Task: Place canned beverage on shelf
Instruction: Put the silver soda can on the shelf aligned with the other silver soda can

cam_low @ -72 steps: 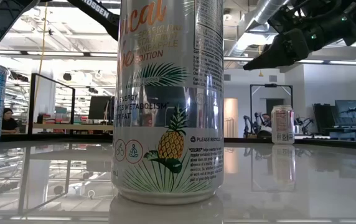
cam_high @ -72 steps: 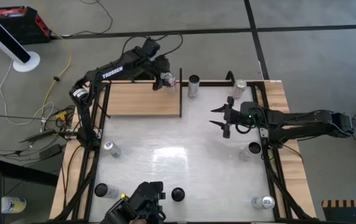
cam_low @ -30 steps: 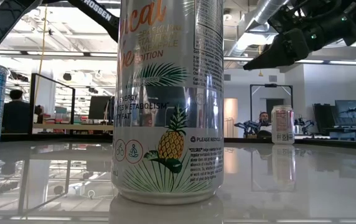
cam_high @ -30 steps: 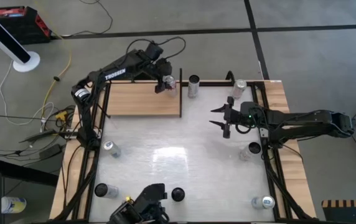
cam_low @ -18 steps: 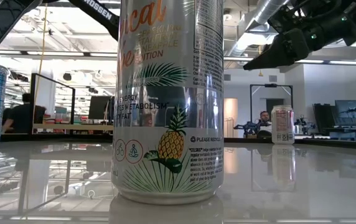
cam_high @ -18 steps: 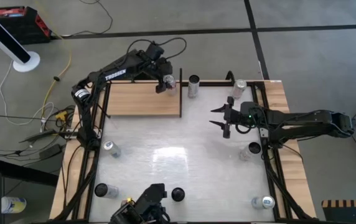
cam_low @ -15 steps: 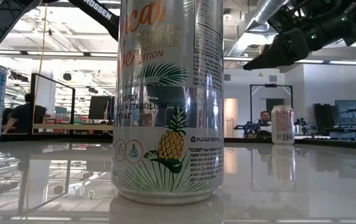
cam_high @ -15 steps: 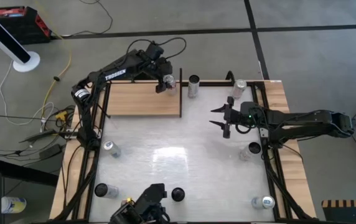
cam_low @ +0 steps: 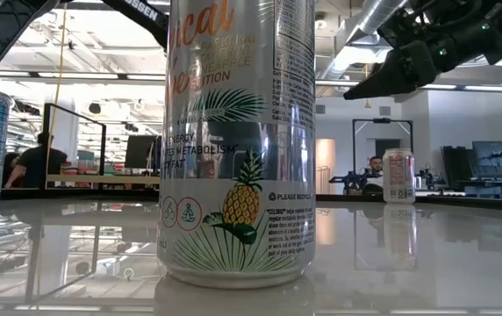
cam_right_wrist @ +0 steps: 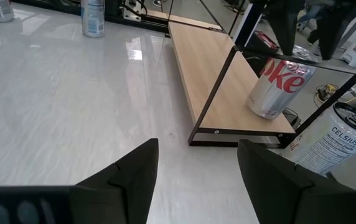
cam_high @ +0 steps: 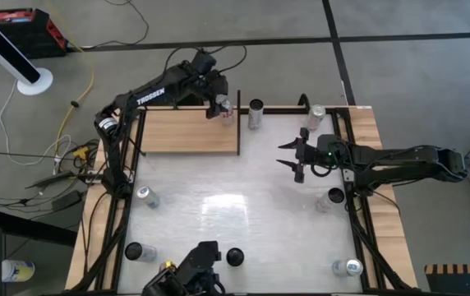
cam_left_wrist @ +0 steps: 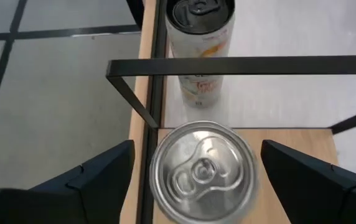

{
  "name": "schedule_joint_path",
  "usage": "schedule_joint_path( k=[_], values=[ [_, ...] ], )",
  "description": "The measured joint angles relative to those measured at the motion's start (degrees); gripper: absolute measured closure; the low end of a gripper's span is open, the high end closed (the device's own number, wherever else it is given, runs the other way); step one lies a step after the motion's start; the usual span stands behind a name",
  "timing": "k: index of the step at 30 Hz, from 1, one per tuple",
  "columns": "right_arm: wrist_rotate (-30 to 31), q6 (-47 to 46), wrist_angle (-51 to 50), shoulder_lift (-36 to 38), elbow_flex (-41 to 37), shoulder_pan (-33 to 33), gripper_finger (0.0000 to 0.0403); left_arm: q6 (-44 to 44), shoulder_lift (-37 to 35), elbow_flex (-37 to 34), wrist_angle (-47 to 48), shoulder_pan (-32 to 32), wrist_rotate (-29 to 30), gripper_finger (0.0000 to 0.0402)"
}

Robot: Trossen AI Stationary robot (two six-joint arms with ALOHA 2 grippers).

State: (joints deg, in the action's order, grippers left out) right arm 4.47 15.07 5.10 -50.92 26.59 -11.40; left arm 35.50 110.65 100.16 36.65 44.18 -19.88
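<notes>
The Diet Coke can (cam_right_wrist: pixel 276 87) stands upright on the wooden shelf (cam_high: pixel 186 131), at its corner. The left gripper (cam_high: pixel 221 104) hangs above it, fingers wide, seemingly clear of it. The right gripper (cam_high: pixel 291 154) waits open, empty.

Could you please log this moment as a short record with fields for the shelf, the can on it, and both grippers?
shelf: pale wooden board at the table's far left
can on shelf: Diet Coke can, upright at the shelf's far right corner
left gripper: above that can, fingers open on either side, clear of it
right gripper: open, holding nothing, over the white tabletop
</notes>
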Motion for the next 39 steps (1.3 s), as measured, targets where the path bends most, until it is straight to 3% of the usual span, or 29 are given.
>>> schedule_joint_path(
  k=[11,18,23,28,32,36,39],
  values=[
    [0.00,-4.01,-2.48,0.00,0.00,0.15,0.0159,-2.96,-1.36,11.51,26.07,-0.51,1.48,0.0067],
    [-0.06,-13.80,-5.07,-0.02,1.90,0.14,0.0159,-6.92,-7.77,7.57,30.61,-2.19,3.01,0.0067],
    [-2.45,-20.81,-20.77,-0.15,13.33,2.91,0.0159,-6.27,-15.74,1.20,29.93,-5.98,4.22,0.0067],
    [-1.51,-29.67,-33.21,-2.26,25.96,11.27,0.0159,-7.42,-26.63,-7.73,20.66,-10.28,4.21,0.0067],
    [-0.96,-44.42,-42.73,-5.69,32.80,22.22,0.0159,-7.74,-35.29,-18.58,6.40,-14.23,0.48,0.0067],
    [6.18,-59.29,-46.13,-10.13,36.00,34.65,0.0159,-7.69,-41.72,-27.26,-6.64,-18.38,2.60,0.0068],
    [12.96,-65.23,-46.85,-13.40,37.24,40.96,0.0159,-7.43,-44.06,-30.08,-12.00,-20.39,5.76,0.0068]
  ],
)
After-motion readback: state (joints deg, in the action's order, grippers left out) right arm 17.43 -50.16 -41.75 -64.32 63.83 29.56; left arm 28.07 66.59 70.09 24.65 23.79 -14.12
